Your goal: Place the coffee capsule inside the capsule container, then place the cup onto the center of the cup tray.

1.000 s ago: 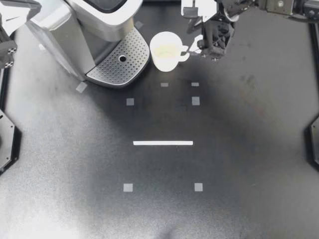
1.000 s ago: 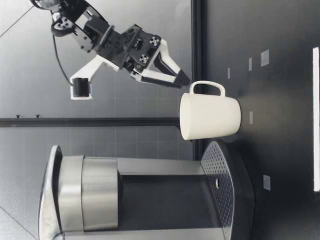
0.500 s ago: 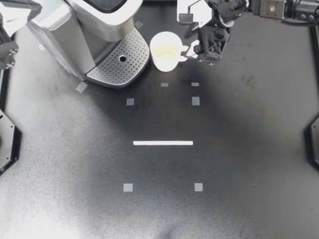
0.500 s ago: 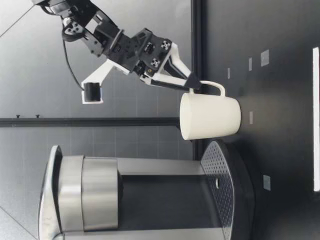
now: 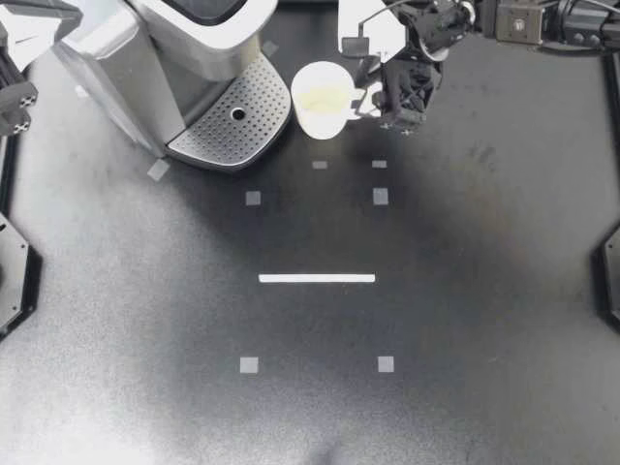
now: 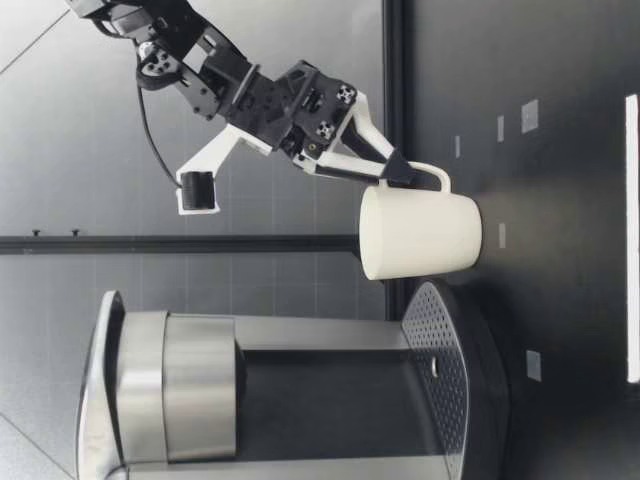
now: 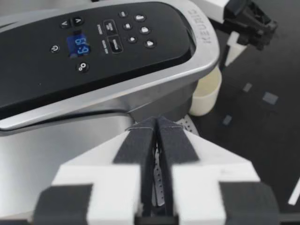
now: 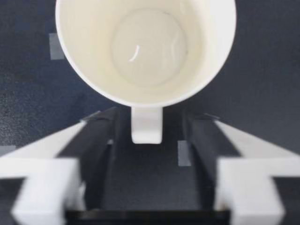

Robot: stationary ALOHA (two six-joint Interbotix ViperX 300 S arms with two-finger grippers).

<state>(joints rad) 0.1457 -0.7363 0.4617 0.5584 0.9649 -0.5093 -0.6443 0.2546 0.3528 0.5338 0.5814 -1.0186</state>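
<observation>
Right pincer (image 5: 373, 97) is seen spread, fingers set either side of the handle (image 8: 146, 125), neither touching it. Cup (image 5: 323, 99) is stood upright on the worktop (image 5: 436, 291), just beside the perforated cup tray (image 5: 232, 121). Left pincer (image 7: 156, 123) is held pressed together over the coffee machine (image 5: 165, 48).

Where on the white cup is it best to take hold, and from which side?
Probably by its handle, from the side away from the coffee machine. The cup stands upright, its handle pointing at my right gripper, whose open fingers flank it.
</observation>
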